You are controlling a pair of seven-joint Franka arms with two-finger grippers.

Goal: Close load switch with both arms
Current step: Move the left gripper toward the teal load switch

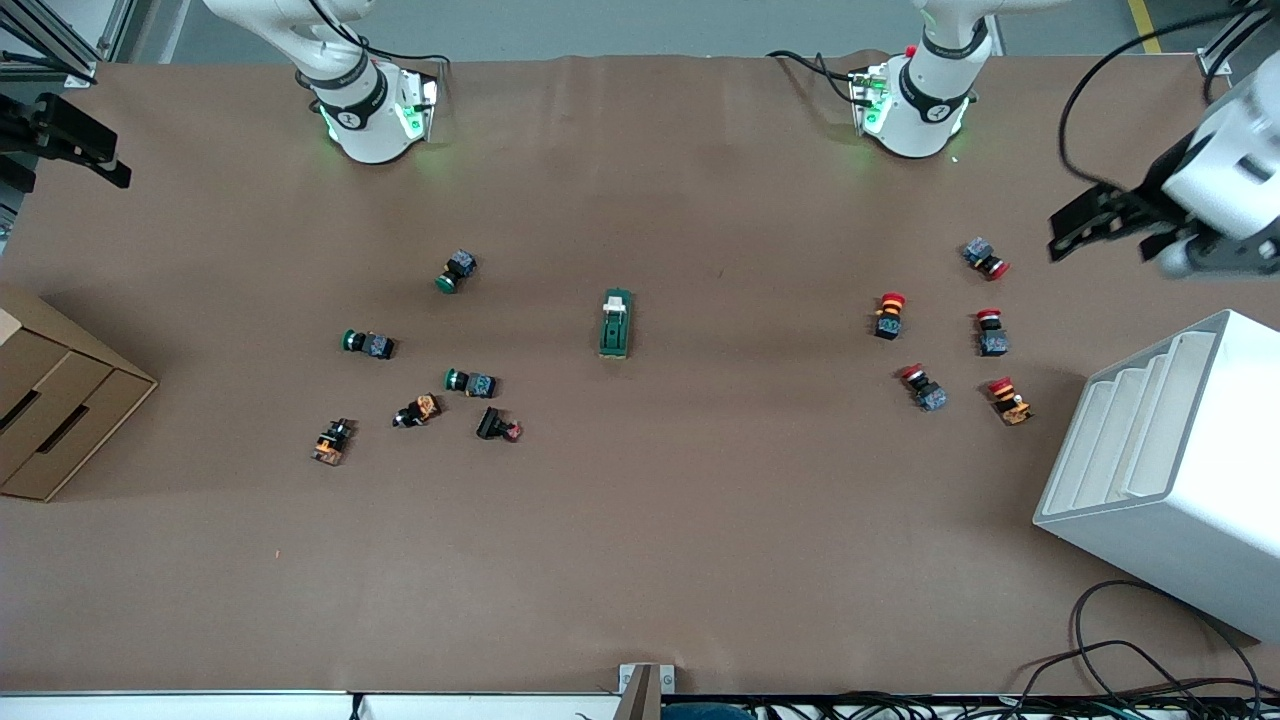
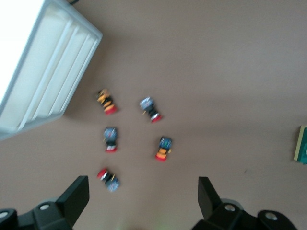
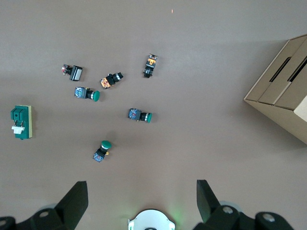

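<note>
The load switch (image 1: 615, 324), a dark-green block with a white handle on top, lies on the brown table about midway between the two arms' ends. It also shows in the right wrist view (image 3: 21, 122) and at the edge of the left wrist view (image 2: 302, 143). My left gripper (image 1: 1075, 228) hangs open and empty, high over the left arm's end of the table, above the red push buttons; its fingers (image 2: 76, 194) stand wide apart. My right gripper (image 1: 105, 155) hangs open and empty, high over the right arm's end; its fingers (image 3: 76, 196) stand wide apart.
Several red-capped push buttons (image 1: 940, 340) lie toward the left arm's end, and several green and orange ones (image 1: 430, 370) toward the right arm's end. A white slotted rack (image 1: 1170, 470) and a cardboard box (image 1: 50, 400) stand at the two ends. Cables (image 1: 1150, 670) lie by the front edge.
</note>
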